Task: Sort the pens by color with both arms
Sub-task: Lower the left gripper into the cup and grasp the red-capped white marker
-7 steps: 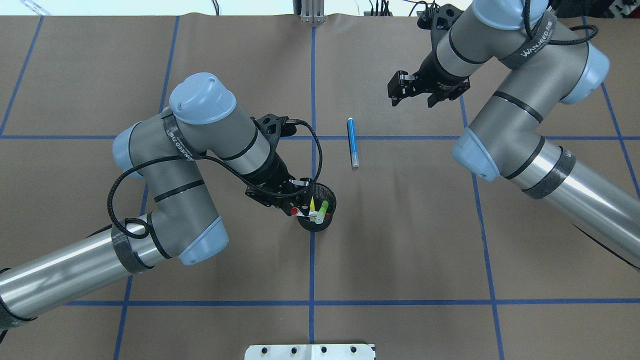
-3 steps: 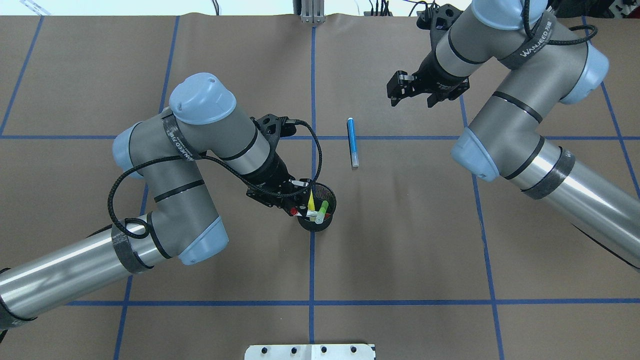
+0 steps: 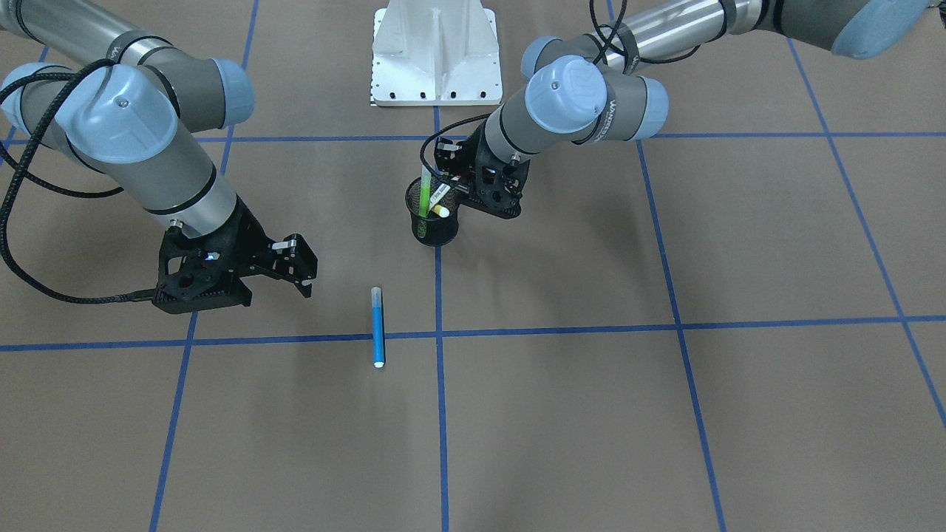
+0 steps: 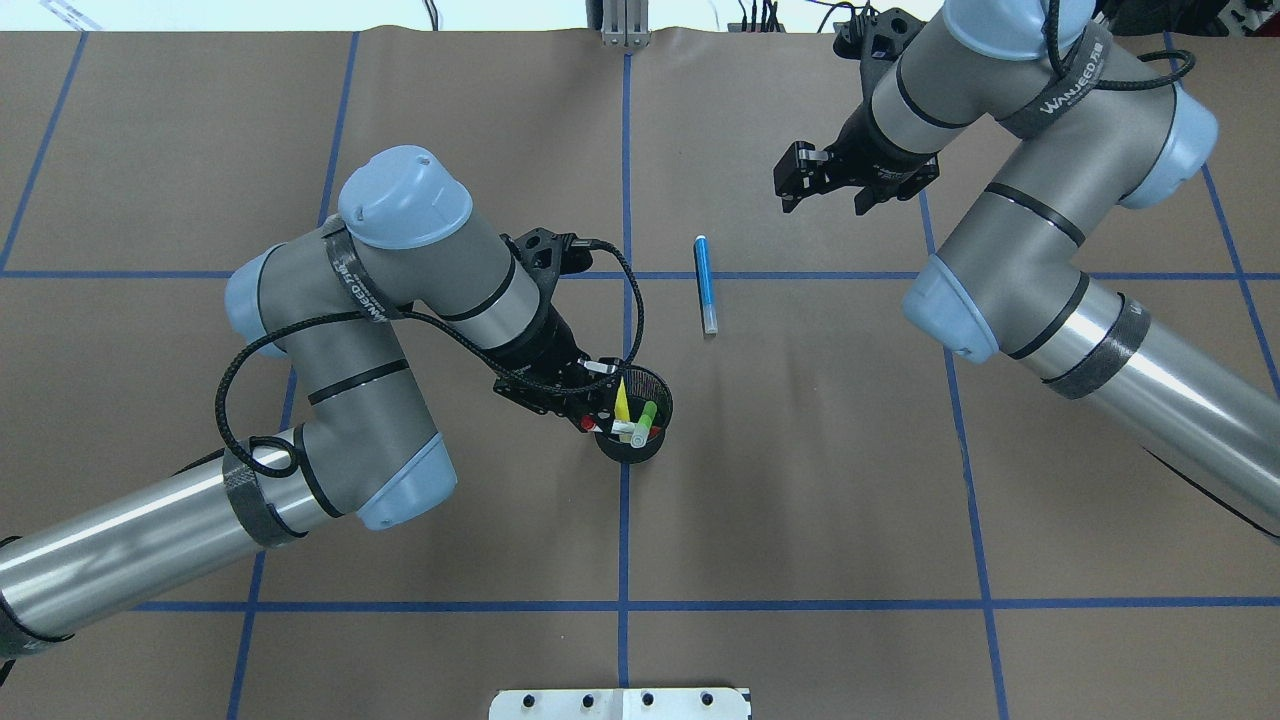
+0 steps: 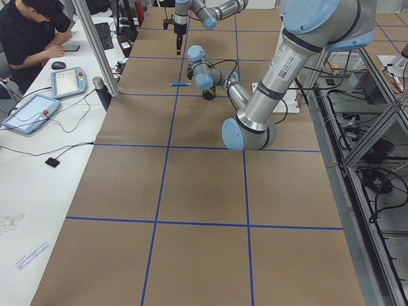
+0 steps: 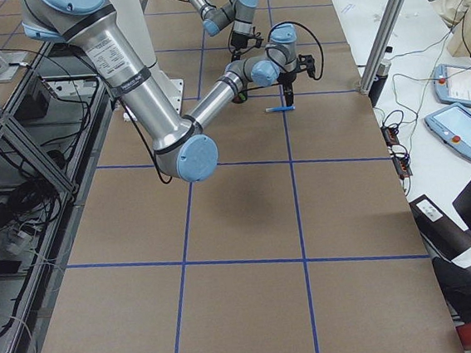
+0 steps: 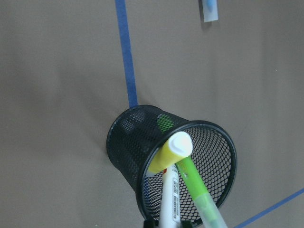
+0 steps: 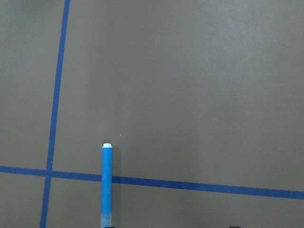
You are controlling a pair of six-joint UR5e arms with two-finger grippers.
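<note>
Lying flat on the table, the blue pen (image 4: 706, 285) crossed one of the blue tape lines (image 4: 624, 520), with its pale cap toward the robot and nothing touching it. The other three pens stood slanted in the black mesh cup (image 7: 126, 142), which sat on the table's central tape line, apart from the blue pen. The yellow pen (image 7: 166, 154) leaned with its pale end up. The green pen (image 7: 194, 187) leaned beside it, crossing under that end. The white-barrelled pen (image 7: 170, 199) rose out over the cup's rim, its red upper end sticking out toward the left gripper (image 4: 598, 412).

That gripper was right at the cup's rim, with the white-barrelled pen running up between its fingers. Whether they were clenched on the pen or only around it could not be told, since the wrist view showed just their dark tips at its bottom edge. The right gripper (image 4: 824, 208) was spread wide and held nothing. It hung above the table beyond the blue pen and to the robot's right of it, clear of the pen.

The left arm (image 4: 400, 260) was folded at the elbow toward the cup, and the right arm (image 4: 1010, 240) reached in from the other side. Brown paper covered the table (image 4: 800, 450), and the white pedestal (image 3: 436, 52) stood at the robot's edge
</note>
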